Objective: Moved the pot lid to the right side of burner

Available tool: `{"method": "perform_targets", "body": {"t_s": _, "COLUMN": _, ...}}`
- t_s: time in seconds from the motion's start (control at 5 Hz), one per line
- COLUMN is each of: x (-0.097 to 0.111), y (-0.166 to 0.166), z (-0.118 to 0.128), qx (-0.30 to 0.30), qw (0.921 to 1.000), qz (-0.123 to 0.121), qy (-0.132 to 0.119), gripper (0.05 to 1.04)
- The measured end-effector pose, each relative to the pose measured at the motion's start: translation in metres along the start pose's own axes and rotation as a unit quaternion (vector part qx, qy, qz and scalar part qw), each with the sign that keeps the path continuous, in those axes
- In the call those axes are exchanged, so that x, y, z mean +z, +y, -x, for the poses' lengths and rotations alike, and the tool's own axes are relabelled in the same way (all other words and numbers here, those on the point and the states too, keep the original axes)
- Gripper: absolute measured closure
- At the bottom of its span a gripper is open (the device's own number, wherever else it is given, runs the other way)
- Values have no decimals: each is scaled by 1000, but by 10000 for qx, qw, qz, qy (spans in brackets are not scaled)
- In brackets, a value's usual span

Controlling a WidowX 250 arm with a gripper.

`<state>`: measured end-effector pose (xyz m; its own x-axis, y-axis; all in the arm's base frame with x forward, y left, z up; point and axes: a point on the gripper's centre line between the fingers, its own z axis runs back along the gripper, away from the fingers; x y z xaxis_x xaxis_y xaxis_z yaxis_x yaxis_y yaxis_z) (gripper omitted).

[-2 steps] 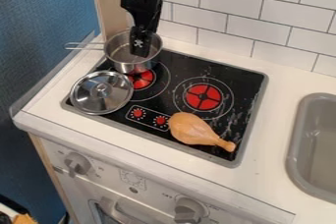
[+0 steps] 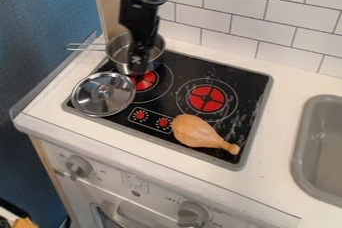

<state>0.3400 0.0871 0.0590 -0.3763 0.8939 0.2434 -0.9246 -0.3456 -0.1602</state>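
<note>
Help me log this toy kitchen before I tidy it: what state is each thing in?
Pot lid: off the pot, lying knob side up on the stovetop's near left corner.
Pot: upright, uncovered.
Toy drumstick: lying on its side, narrow end towards the right.
Right burner: marked in red; cannot tell whether on.
Gripper: hanging down at the pot's near side.

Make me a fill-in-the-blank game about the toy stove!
1. The middles of the burners are coloured ____.
2. The pot has a long ____ sticking out to the left.
3. Between the lid and the drumstick are ____ small knobs.
4. The wall tiles are ____.

Missing words: red; handle; two; white.
</note>
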Motion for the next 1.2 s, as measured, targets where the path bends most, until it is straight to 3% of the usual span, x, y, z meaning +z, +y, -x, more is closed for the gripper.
{"method": "perform_targets", "body": {"t_s": 0.4, "x": 10, "y": 19, "z": -28, "qx": 386, "qw": 9986, "qz": 159, "qy": 332, "gripper": 83}}
{"method": "perform_targets", "body": {"t_s": 0.6, "x": -6, "y": 27, "z": -44, "qx": 516, "qw": 9965, "qz": -266, "qy": 603, "gripper": 83}}
{"method": "perform_targets", "body": {"t_s": 0.8, "x": -16, "y": 34, "z": -48, "qx": 707, "qw": 9936, "qz": -611, "qy": 641, "gripper": 83}}
{"method": "perform_targets", "body": {"t_s": 1.0, "x": -33, "y": 40, "z": -50, "qx": 748, "qw": 9922, "qz": -891, "qy": 437, "gripper": 83}}
{"method": "perform_targets", "body": {"t_s": 1.2, "x": -53, "y": 40, "z": -50, "qx": 841, "qw": 9888, "qz": -1152, "qy": 442, "gripper": 83}}
